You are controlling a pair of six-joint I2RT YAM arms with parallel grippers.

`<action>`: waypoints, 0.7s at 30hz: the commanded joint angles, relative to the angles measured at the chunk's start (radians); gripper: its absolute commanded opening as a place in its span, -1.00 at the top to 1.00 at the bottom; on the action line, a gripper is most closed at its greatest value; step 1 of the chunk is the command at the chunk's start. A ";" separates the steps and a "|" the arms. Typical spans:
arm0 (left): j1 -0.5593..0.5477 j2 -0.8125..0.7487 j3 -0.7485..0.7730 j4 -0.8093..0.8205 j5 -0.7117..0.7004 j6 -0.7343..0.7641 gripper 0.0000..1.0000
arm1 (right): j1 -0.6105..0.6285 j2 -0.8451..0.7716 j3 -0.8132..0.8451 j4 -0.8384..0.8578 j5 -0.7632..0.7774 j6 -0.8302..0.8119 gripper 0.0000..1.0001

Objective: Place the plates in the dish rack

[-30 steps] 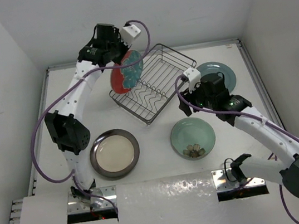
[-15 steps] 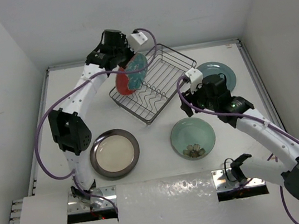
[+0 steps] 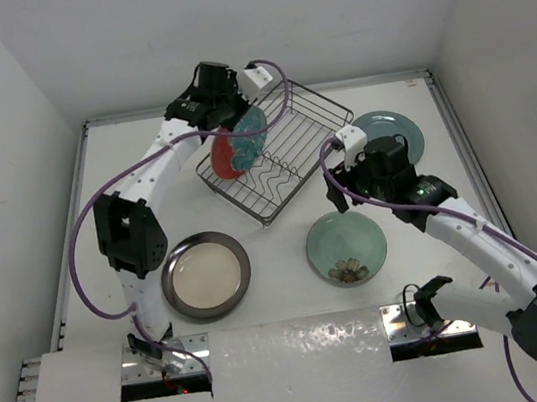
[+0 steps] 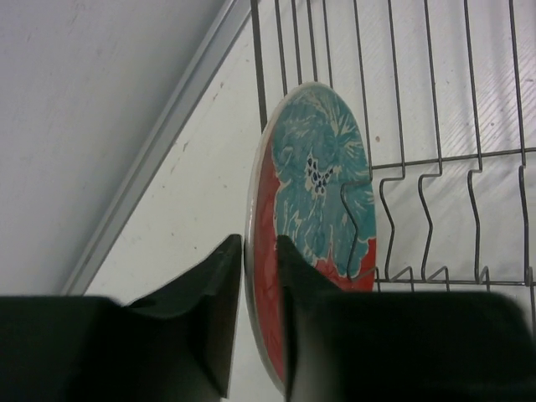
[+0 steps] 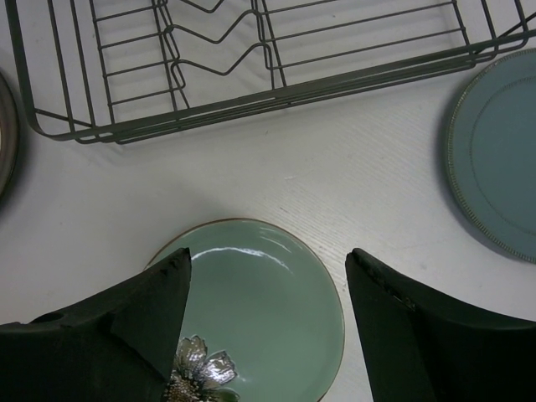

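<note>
My left gripper point(image 3: 227, 116) is opening at the rim of the red plate with teal pattern point(image 3: 235, 141), on edge over the left end of the dish rack point(image 3: 303, 107). In the left wrist view the plate point(image 4: 314, 209) stands between the fingers, its lower edge among the wavy wires point(image 4: 435, 209). My right gripper point(image 3: 364, 197) is open above the pale green plate point(image 3: 346, 246), which shows below the jaws in the right wrist view point(image 5: 260, 293). The cream plate with dark rim point(image 3: 206, 274) lies front left. The grey-teal plate point(image 3: 395, 132) lies right of the rack.
White walls close the table on the left, back and right. The rack sits askew at the back centre; its near edge shows in the right wrist view point(image 5: 276, 92). A raised rail point(image 4: 159, 151) runs along the table's back edge behind the rack.
My left gripper has carried the red plate rightward and down over the left end of the rack. My right gripper has crept slightly right.
</note>
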 commanded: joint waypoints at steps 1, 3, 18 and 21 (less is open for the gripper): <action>-0.001 -0.002 0.069 0.039 0.013 -0.056 0.50 | 0.007 0.025 0.025 -0.010 0.018 0.040 -0.49; 0.000 0.006 0.106 0.027 0.010 -0.087 0.10 | 0.007 0.045 0.051 -0.036 0.024 0.057 -0.55; 0.494 -0.230 0.093 -0.390 0.486 -0.193 -0.97 | 0.006 0.059 0.020 -0.077 0.069 0.101 -0.78; 0.596 -0.366 -0.254 -0.468 0.501 -0.027 -0.97 | 0.006 0.048 0.010 -0.070 0.067 0.080 -0.81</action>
